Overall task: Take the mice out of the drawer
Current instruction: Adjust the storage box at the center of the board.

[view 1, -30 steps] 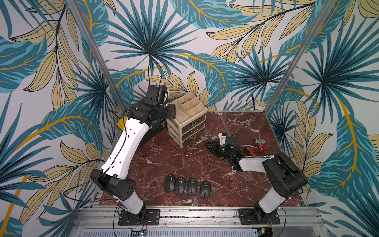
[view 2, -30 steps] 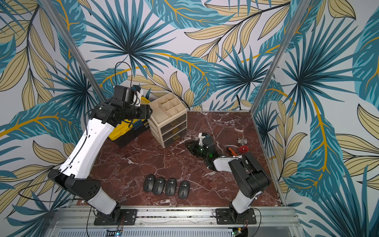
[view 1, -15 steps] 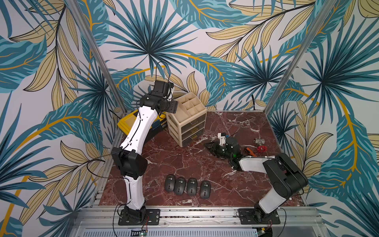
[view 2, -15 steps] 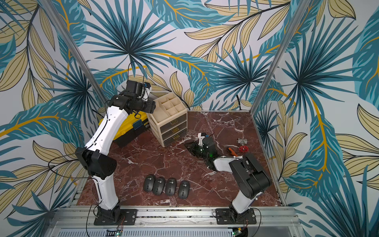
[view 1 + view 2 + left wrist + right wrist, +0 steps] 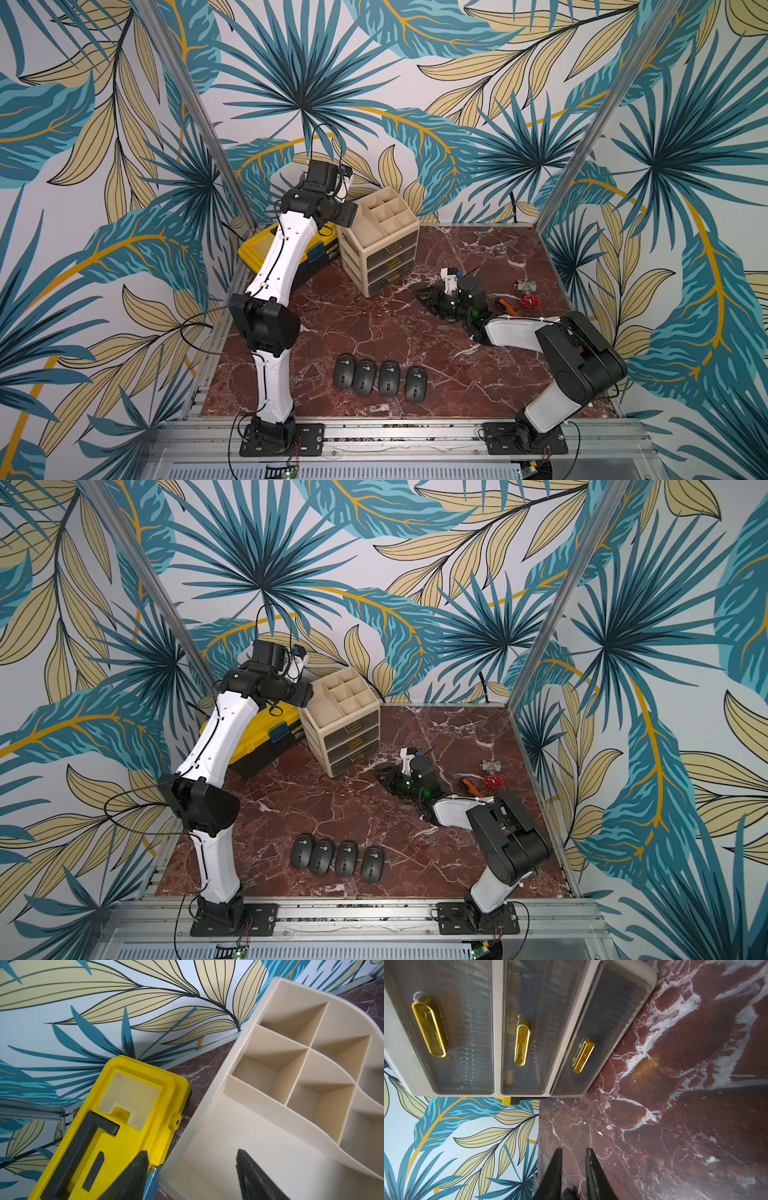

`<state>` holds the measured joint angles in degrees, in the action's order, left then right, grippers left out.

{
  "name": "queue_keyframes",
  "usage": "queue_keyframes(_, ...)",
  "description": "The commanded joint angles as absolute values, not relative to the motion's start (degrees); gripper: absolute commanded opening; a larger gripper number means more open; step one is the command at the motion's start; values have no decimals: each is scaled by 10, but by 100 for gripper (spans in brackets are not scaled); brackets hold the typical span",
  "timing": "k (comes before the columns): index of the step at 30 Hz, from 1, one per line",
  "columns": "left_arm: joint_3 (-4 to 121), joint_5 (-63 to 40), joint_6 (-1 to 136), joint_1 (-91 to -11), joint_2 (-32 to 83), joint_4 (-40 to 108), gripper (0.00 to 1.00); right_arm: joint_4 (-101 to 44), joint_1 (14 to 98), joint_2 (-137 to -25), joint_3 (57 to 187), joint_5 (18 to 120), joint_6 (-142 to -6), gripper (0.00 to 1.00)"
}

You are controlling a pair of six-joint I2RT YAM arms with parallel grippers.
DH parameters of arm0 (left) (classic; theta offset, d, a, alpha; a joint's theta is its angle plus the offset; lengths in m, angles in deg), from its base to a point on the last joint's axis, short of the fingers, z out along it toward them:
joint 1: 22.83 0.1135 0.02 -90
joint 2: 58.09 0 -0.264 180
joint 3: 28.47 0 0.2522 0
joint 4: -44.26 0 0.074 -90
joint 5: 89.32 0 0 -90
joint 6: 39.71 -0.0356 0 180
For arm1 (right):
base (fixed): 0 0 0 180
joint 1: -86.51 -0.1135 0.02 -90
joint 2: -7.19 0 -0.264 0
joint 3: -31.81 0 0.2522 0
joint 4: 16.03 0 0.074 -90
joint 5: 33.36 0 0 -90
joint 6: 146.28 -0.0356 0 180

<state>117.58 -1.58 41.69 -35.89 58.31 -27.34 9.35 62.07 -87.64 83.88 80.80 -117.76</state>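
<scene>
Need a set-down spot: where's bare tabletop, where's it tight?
Free: red marble tabletop between the beige plastic drawer organiser and the row of four dark grey mice; also beside that row toward the right arm's base; and the back corner behind the right end effector. Tight: around the red-wheeled valve and orange-handled screwdriver.

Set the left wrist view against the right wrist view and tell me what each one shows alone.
Left wrist only: the yellow toolbox's lid with its dark handle, the open top compartments, and the left gripper, jaws wide apart and empty. Right wrist only: three drawer fronts with gold handles, and the right gripper, jaws narrowly parted, holding nothing. Both: the beige organizer, the red marble tabletop and the leafy wallpaper.
</scene>
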Motion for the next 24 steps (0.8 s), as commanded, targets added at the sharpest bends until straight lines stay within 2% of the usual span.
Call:
queue_keyframes(1, 1198, -47, 392, -356, 601, -267, 69, 98, 620, -877, 840, 818, -1174, 22)
queue_keyframes(7, 1225, -70, 381, -351, 634, -272, 64, 74, 620, -861, 841, 816, -1161, 22)
queue_keyframes(10, 1232, -100, 382, -347, 645, -281, 55, 68, 621, -857, 841, 815, -1158, 22)
queue_keyframes(15, 1226, -146, 382, -348, 642, -291, 32, 71, 620, -858, 838, 811, -1164, 22)
queue_keyframes(21, 1196, -219, 386, -349, 612, -304, 19, 73, 623, -840, 807, 800, -1178, 22)
queue_keyframes(24, 1154, -266, 383, -352, 583, -300, 18, 96, 627, -824, 771, 791, -1194, 21)
